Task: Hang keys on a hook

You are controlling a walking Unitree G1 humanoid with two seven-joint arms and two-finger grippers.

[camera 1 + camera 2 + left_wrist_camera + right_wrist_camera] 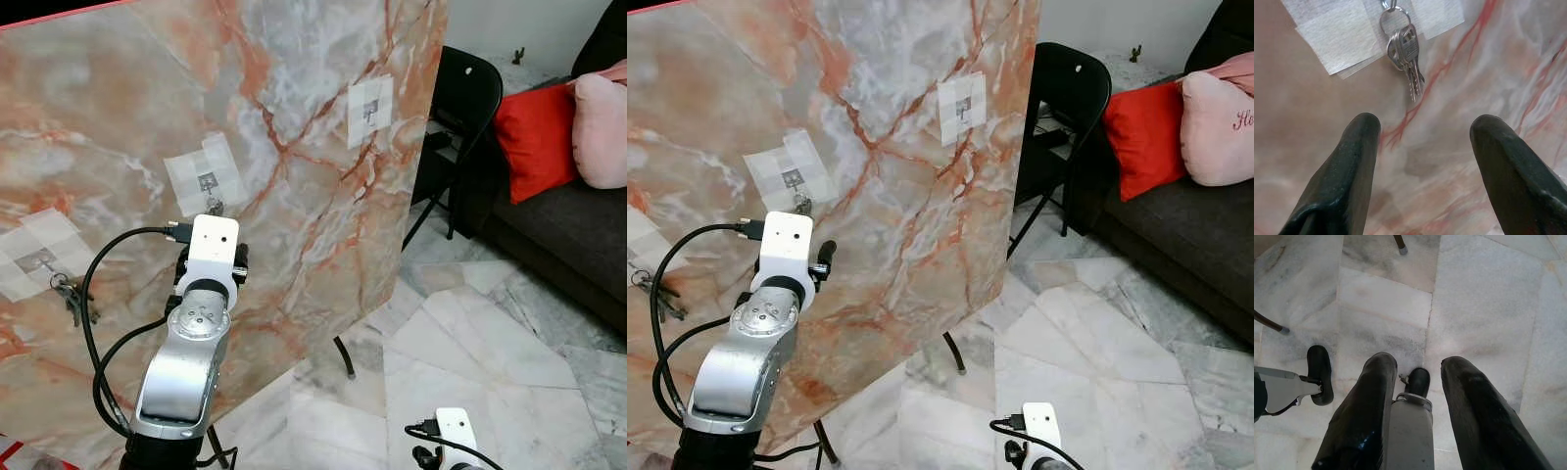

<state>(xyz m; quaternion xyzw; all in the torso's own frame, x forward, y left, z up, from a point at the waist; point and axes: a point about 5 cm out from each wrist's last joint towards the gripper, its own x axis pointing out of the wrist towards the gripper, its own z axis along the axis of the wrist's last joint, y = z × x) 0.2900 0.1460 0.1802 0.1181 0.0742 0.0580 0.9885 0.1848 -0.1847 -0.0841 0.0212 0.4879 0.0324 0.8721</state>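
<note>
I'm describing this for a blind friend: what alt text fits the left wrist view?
A bunch of silver keys hangs against a pink marble board, its ring over white tape; the left gripper is open below, holding nothing.

Black folding chair (468,93); red cushion (537,137) beside pink cushion (600,129)

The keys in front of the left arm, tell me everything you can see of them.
The keys are a small bunch of silvery metal ones on a round split ring, hanging blades down flat against the marbled board. The ring's top sits over a taped white patch. The open left tool hovers just short of them, not touching.
</note>
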